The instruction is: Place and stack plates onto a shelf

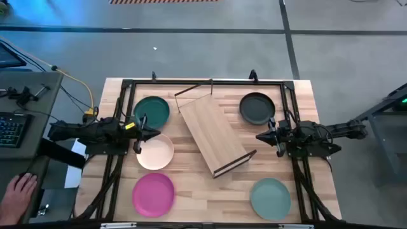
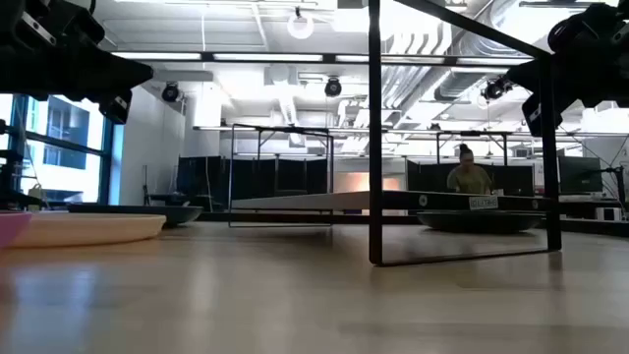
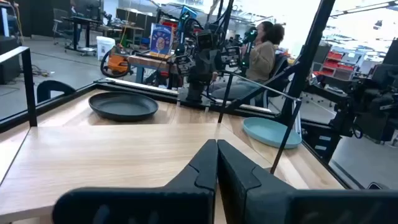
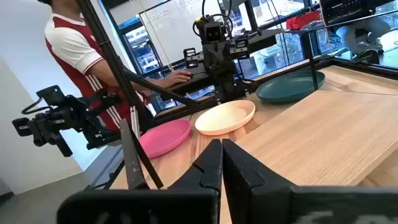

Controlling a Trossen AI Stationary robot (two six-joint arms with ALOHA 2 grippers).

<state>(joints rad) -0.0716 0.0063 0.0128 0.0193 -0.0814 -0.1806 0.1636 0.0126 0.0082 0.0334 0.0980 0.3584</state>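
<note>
Five plates rest flat on the table by their undersides: dark teal (image 1: 152, 111), cream (image 1: 156, 152), magenta (image 1: 153, 193), charcoal (image 1: 257, 108), sage-green (image 1: 271, 198). The shelf (image 1: 213, 130), a light-wood board with black end frames, stands slanted in the table's middle. My left gripper (image 1: 140, 132) hovers shut over the table's left side between the teal and cream plates, its fingers (image 3: 217, 163) closed together. My right gripper (image 1: 275, 135) hovers shut at the right side, near the charcoal plate, fingers (image 4: 221, 163) together. Neither holds anything.
A black metal frame (image 1: 210, 83) runs around the tabletop. A desk with a keyboard (image 1: 9, 127) stands left of the table, and a person's hand (image 1: 19, 191) shows at the lower left. A person sits beyond the table in the low view (image 2: 468, 175).
</note>
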